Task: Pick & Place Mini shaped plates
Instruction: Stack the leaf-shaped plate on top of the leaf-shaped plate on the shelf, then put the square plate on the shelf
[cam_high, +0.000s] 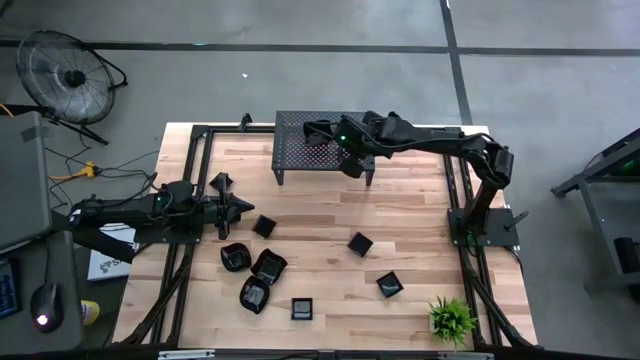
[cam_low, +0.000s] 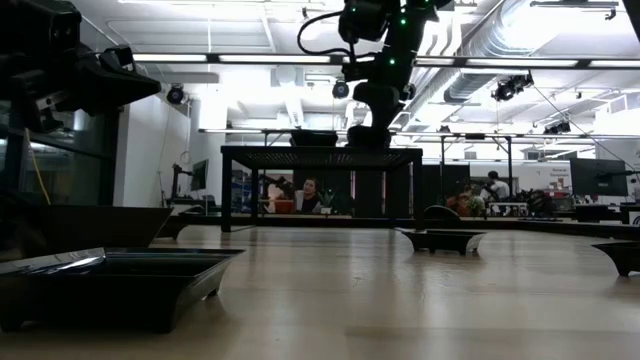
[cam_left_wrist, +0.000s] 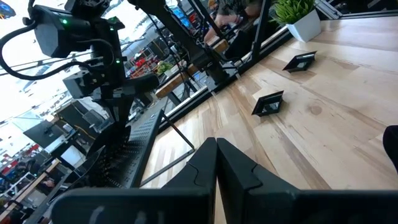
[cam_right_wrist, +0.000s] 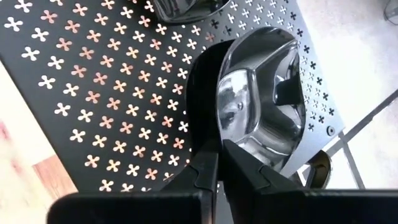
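Several glossy black mini shaped plates lie on the wooden table, among them one just right of the left gripper, one in the front cluster and one mid-table. My right gripper reaches over the black perforated stand. In the right wrist view its fingers pinch the rim of a rounded plate resting on the stand. Another plate sits on the stand just beyond. My left gripper hovers at the table's left, shut and holding nothing.
A potted plant stands at the front right corner. More plates lie near the front edge. The black frame rails run along both table sides. A fan stands on the floor at the back left.
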